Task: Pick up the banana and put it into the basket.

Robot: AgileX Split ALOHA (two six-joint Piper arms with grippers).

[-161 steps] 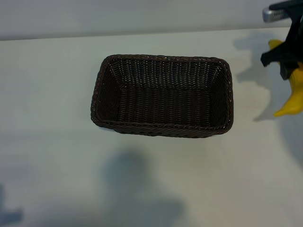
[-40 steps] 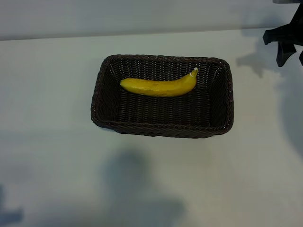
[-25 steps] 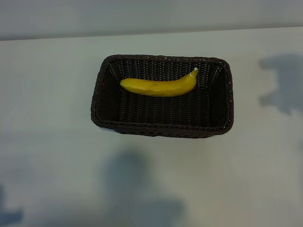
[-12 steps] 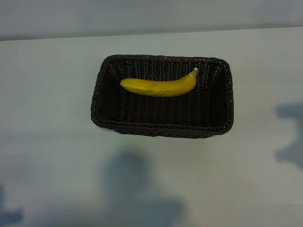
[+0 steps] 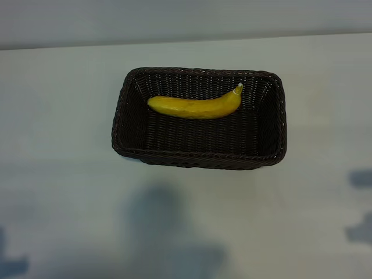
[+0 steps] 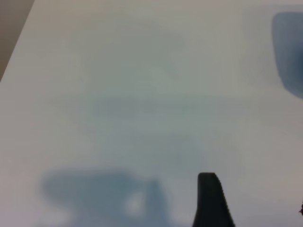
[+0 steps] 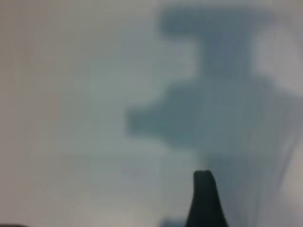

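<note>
The right gripper [image 7: 205,198] had pulled back out of the overhead view, open and empty, with the left gripper [image 6: 213,201] parked open. The banana [image 5: 196,104] lay inside the basket [image 5: 119,125], so the task looked finished.

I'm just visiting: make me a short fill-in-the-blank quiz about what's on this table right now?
1. The banana lies inside the ____.
2. The basket is woven and coloured dark ____.
3. The banana's pale stem tip points toward the basket's ____ end in the exterior view.
4. The basket stands on a pale ____.

Missing words: basket; brown; right; table
</note>
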